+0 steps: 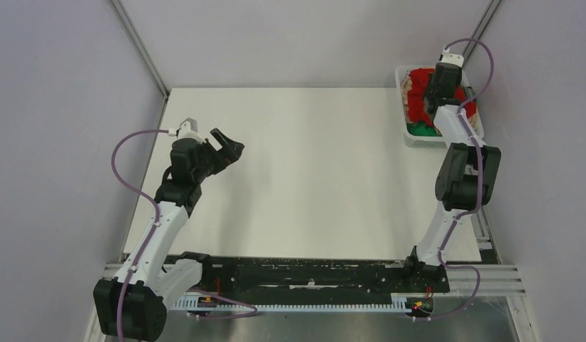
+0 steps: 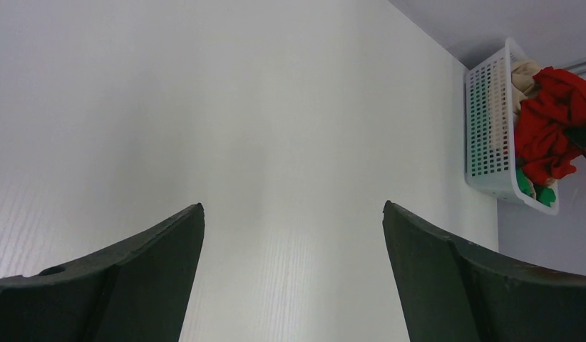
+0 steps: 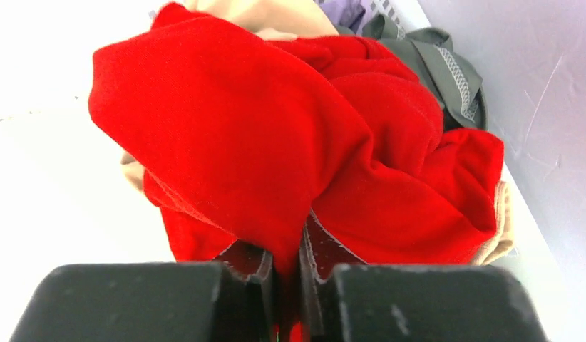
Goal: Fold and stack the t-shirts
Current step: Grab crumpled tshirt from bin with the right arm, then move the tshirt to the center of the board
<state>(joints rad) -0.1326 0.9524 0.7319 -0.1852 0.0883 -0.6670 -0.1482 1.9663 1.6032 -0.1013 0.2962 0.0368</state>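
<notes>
Red t-shirt (image 3: 276,142) lies in the far-right white basket (image 2: 482,128), pinched in our right gripper (image 3: 289,251); our left gripper (image 2: 294,205) gapes empty, well apart leftward.

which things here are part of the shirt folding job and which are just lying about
Job: bright red cloth t-shirt, pinched in right end effector; peach-beige cloth shirt; dark grey cloth shirt; green cloth shirt.
Lying about: white slotted plastic basket.
</notes>
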